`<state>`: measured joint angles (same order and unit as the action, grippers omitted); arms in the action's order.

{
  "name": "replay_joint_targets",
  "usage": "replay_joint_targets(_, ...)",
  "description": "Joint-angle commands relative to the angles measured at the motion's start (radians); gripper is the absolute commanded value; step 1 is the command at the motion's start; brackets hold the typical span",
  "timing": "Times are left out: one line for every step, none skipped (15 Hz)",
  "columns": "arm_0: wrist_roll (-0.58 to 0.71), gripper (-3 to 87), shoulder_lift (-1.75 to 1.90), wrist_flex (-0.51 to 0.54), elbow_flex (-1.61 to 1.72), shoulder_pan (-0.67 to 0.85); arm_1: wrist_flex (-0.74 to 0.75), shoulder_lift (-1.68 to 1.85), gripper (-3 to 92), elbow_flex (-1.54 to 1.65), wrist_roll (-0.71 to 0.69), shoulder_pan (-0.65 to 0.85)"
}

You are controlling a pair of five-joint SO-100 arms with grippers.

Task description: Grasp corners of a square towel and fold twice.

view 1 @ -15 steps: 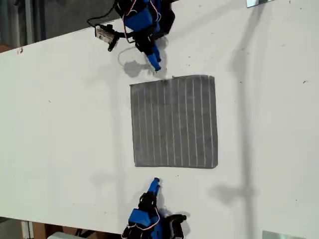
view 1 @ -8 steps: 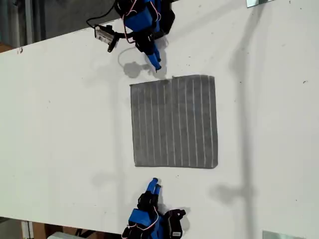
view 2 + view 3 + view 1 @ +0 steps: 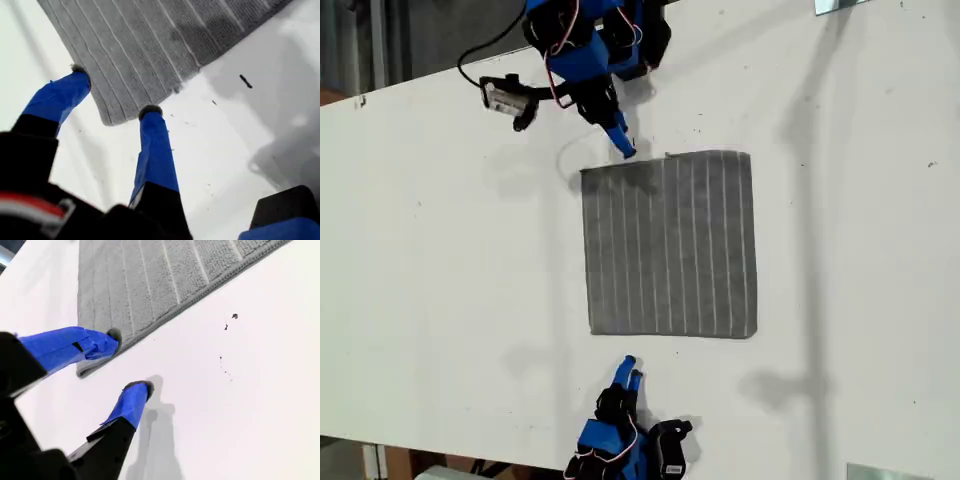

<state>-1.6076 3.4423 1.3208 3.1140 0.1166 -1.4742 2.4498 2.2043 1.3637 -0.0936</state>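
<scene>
The table is bare white and the towel lies flat and square on it, not yet folded. My first gripper has its jaws spread wide, with one corner of the cloth lying between the two tips and nothing pinched. My second gripper is also open. One jaw sits over the hem and the other is out over bare table, so its corner lies just off to the side of the gap rather than inside it.

I judge the second side the weaker one. If those jaws close as they stand they may catch only the hem, or slide off and push the cloth into a wrinkle. If one corner is held and the other is missed, the lift would skew the towel and spoil the first fold
</scene>
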Motion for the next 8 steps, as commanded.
replay_joint_targets(-0.003,16.7,0.0,-0.018,0.006,0.002,-0.006,-0.359,26.8,-0.147,0.146,-0.201)
replay_joint_targets(0.0,16.7,0.0,-0.018,0.006,0.002,0.021,-0.393,27.2,-0.117,0.288,-0.353)
replay_joint_targets(0.005,16.7,0.0,-0.018,0.006,0.005,0.002,-0.37,27.4,-0.092,0.479,-0.518)
replay_joint_targets(0.005,16.7,0.002,-0.018,0.006,0.005,0.003,-0.27,27.4,-0.041,0.672,-0.686)
replay_joint_targets(0.006,16.7,0.002,-0.018,0.008,0.005,0.049,-0.252,27.1,-0.017,0.781,-0.79)
replay_joint_targets(0.008,16.7,0.002,-0.02,0.008,0.005,0.115,-0.351,27.2,-0.054,0.762,-0.81)
replay_joint_targets(0.008,16.7,0.002,-0.02,0.008,0.005,0.155,-0.474,27.5,-0.146,0.69,-0.788)
replay_joint_targets(0.008,16.8,0.002,-0.02,0.008,0.005,0.153,-0.601,28.0,-0.262,0.63,-0.772)
